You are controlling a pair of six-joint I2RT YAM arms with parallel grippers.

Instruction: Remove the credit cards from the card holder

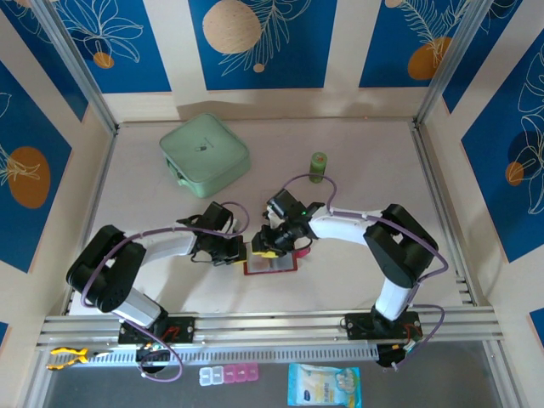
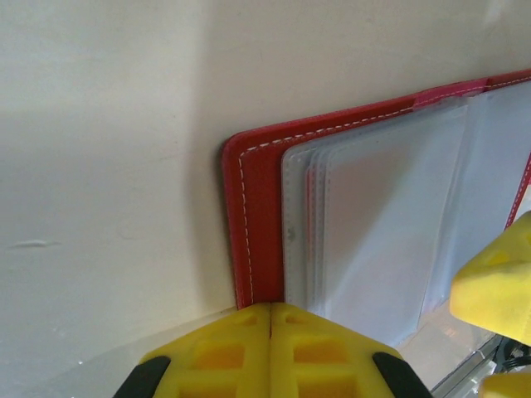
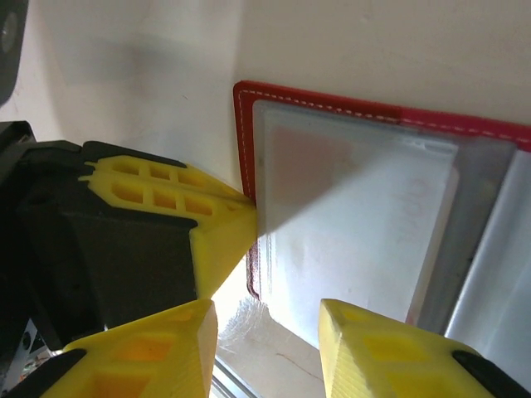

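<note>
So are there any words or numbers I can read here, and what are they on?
Nothing can be read clearly.
Credit card inside the card holder: raised characters, blurred through the clear sleeve, unreadable.
Mint-green case: a small dark mark on top, too small to read.
Blue-and-white packet: print too small to read.

The small dark red folding card holder (image 2: 253,224) looks like smooth leather with pale stitching; its inner sleeves (image 2: 373,215) are cloudy clear plastic. The pale table (image 2: 99,166) under it is matt, and the fingers (image 2: 216,356) of the left gripper (image 2: 270,322) are matt yellow plastic.
</note>
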